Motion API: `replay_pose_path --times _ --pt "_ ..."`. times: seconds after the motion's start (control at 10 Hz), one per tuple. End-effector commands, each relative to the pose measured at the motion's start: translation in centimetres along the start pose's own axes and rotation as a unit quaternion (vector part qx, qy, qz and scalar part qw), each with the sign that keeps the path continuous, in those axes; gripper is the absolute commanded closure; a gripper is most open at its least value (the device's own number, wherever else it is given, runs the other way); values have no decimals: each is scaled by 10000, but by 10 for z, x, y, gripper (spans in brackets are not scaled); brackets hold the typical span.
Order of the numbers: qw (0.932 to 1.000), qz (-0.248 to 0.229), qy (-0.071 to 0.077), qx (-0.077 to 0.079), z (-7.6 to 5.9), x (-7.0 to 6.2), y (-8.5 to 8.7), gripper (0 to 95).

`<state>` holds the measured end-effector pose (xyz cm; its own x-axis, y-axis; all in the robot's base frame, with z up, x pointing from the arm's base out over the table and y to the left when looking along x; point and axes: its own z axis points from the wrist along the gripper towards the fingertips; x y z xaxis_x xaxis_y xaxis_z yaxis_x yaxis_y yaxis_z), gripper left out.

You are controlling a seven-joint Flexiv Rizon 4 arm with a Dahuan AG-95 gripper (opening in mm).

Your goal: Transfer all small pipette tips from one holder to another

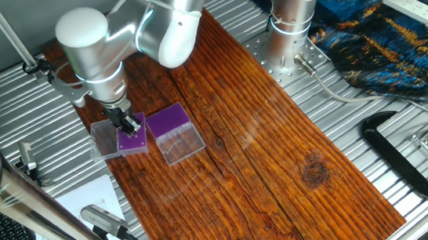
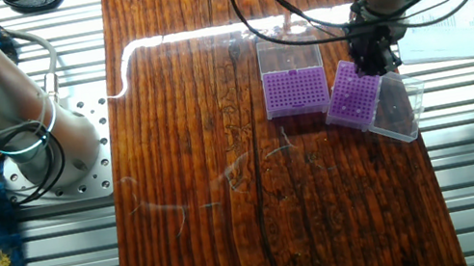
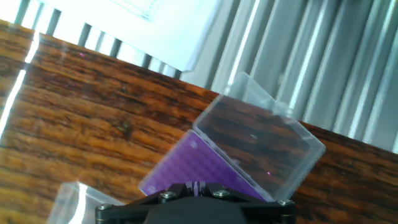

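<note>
Two purple tip racks stand side by side on the wooden board. The wider, lighter holder [image 1: 171, 119] [image 2: 295, 91] has its clear lid [image 2: 289, 53] folded open. The narrower, darker rack [image 1: 132, 137] [image 2: 351, 96] [image 3: 180, 167] lies askew, its clear lid [image 2: 397, 109] [image 3: 258, 140] open beside it. My gripper [image 1: 129, 125] [image 2: 371, 60] [image 3: 195, 185] hangs just above the darker rack, fingers nearly together on a thin whitish tip [image 3: 195, 185]. Tips seated in the racks are too small to make out.
The board [image 1: 266, 170] rests on a slatted metal table. White paper sheets [image 2: 453, 26] lie beyond the darker rack. A black clamp [image 1: 406, 156], the arm's base [image 1: 291, 26], a blue cloth [image 1: 395, 39] and a silver tool [image 1: 101, 219] are around.
</note>
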<state>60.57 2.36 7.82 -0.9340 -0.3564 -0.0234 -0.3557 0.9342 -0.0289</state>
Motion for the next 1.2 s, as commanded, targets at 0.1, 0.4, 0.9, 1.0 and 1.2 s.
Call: replay_pose_path --times 0.1,0.4,0.9,1.0,1.2 --pt "9998 -82 168 -46 0 0 0 950" --pt "9992 -296 253 -66 0 0 0 950" --pt "9994 -326 100 -49 -3 -2 1 950" --pt "9994 -318 83 -51 -3 -4 1 950" --pt "9995 -301 99 -53 -4 -8 3 950"
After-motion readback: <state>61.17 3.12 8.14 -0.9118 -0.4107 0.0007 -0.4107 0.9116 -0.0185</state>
